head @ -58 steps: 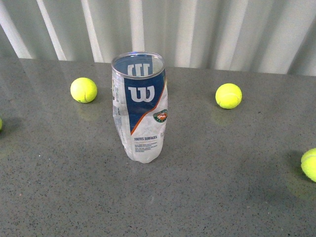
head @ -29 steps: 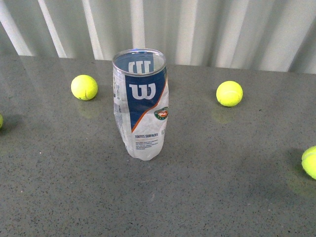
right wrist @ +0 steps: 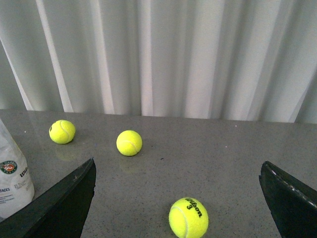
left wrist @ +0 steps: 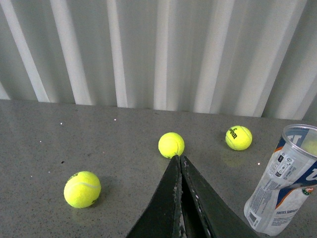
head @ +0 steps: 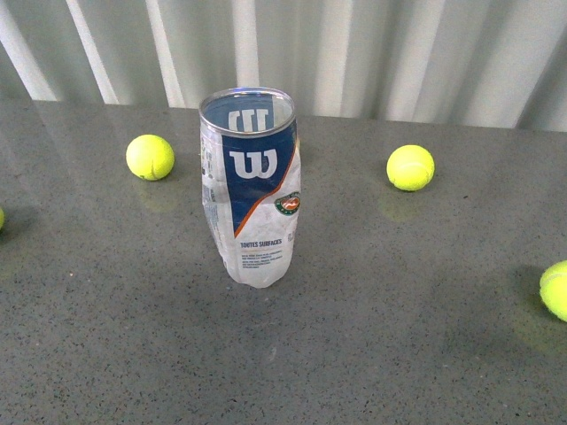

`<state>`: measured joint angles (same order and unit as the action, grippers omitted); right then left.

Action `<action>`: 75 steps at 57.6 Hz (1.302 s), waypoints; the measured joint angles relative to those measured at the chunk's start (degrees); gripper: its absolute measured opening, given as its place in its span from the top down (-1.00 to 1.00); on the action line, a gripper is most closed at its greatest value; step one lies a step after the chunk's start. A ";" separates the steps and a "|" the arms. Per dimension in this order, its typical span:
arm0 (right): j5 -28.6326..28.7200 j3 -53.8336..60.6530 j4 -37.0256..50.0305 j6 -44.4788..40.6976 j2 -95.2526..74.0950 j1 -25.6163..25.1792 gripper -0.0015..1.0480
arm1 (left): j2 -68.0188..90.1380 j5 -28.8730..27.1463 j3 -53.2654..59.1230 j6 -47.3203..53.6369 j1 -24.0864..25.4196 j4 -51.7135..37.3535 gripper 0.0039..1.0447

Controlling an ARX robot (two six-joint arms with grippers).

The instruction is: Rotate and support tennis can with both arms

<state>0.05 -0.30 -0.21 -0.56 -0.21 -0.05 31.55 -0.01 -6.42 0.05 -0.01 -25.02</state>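
Item one, my left tool (left wrist: 179, 161): fingers pressed together, holding nothing, the tennis can (left wrist: 283, 182) off to its right and well apart, three tennis balls (left wrist: 171, 145) ahead of its tips on the table (left wrist: 39, 144). Item two, the tennis can in the front view (head: 252, 186): upright, open mouth up, navy label toward me, no arm near it; I judge the rotate-and-support work not yet begun, both approaches and the turn all remaining. Item three, my right tool (right wrist: 178, 198): fingers spread wide, holding nothing, the can's edge (right wrist: 12, 171) just beyond its left finger, one ball (right wrist: 188, 217) lying between the fingers and two more farther ahead. Obstructions: loose balls either side of the can; I judge the one inside the right tool's spread the likeliest to be nudged.
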 joint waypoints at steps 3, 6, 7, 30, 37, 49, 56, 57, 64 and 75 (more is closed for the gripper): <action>0.02 0.00 0.00 0.00 0.00 0.00 -0.86 | -1.70 -0.02 0.96 0.00 0.00 0.81 0.94; 0.02 0.00 0.00 0.00 0.00 0.00 -0.86 | -2.91 -0.02 1.55 -0.02 0.00 1.53 0.94; 0.02 0.00 0.00 0.00 0.00 0.00 -0.86 | -3.39 -0.02 1.75 -0.02 0.00 1.81 0.94; 0.02 0.00 0.00 0.00 0.00 0.00 -0.86 | -11.91 0.00 4.63 -0.13 0.00 7.34 0.94; 0.02 0.00 0.00 0.00 0.00 0.00 -0.86 | -13.73 0.07 5.05 -0.17 0.00 7.13 0.94; 0.00 0.00 0.00 0.00 0.00 0.00 -0.86 | -17.57 -0.02 5.05 -0.17 0.00 10.80 0.94; 0.00 0.00 0.00 0.00 0.00 0.00 -0.86 | -19.45 -0.02 5.05 -0.17 0.00 12.72 0.94; 0.02 0.00 0.00 0.00 0.00 0.00 -0.86 | -19.76 -0.02 5.05 -0.17 0.00 13.00 0.94; 0.00 0.00 0.00 0.00 0.00 0.00 -0.86 | -21.66 -0.02 5.05 -0.17 0.00 14.95 0.94; 0.02 0.00 0.00 0.00 0.00 0.00 -0.86 | -31.32 0.00 5.03 -0.17 0.00 24.79 0.94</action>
<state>0.08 -0.30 -0.21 -0.56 -0.21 -0.05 0.23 -0.01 -1.39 -0.12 -0.01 -0.23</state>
